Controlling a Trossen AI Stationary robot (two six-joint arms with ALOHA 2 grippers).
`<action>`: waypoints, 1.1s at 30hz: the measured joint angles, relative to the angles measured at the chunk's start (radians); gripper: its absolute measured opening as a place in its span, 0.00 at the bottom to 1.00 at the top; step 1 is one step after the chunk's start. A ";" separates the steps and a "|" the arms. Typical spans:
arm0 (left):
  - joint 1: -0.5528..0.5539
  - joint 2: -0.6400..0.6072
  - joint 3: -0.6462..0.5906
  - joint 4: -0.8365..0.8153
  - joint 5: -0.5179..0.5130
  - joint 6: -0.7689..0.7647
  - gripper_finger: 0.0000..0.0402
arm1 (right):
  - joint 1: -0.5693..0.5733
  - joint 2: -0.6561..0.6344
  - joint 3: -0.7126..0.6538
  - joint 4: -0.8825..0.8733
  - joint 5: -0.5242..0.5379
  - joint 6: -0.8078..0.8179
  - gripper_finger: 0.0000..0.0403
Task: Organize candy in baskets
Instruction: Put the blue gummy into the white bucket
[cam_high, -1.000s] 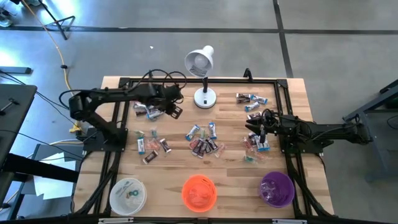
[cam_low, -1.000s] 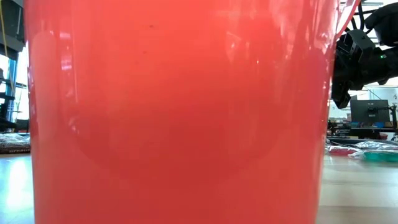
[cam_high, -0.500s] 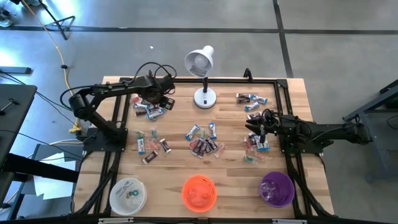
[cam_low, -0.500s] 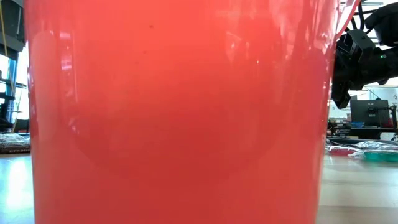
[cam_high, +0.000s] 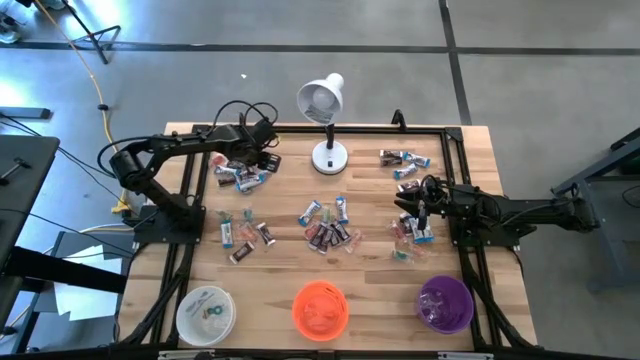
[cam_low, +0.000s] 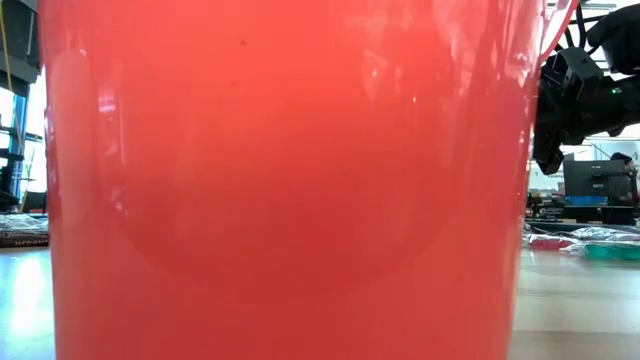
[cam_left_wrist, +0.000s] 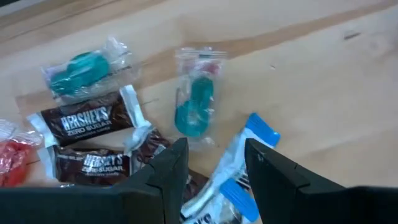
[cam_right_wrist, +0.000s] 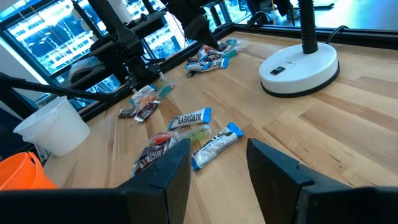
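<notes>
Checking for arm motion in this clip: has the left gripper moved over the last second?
Yes. In the high view the left gripper has pulled back from the lamp, toward the table's far left corner.

Table (cam_high: 480, 170) pale wood, matt; candy (cam_left_wrist: 90, 118) wrappers glossy plastic.

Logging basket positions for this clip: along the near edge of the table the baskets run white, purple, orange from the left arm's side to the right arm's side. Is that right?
Not quite. The high view shows the order as white basket, orange basket, then purple basket. Orange sits in the middle and purple is on the right arm's side. The rest stands: all three line the near edge.
</notes>
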 joint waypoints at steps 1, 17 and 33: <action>0.004 0.000 -0.006 0.010 -0.005 0.000 0.37 | 0.000 0.000 0.000 0.000 0.000 0.000 0.38; 0.025 0.007 -0.017 0.051 0.005 -0.008 0.51 | 0.000 0.000 0.000 0.000 0.000 0.000 0.38; 0.060 0.123 -0.017 0.101 0.090 0.009 0.51 | 0.000 0.000 0.000 0.000 0.000 0.000 0.38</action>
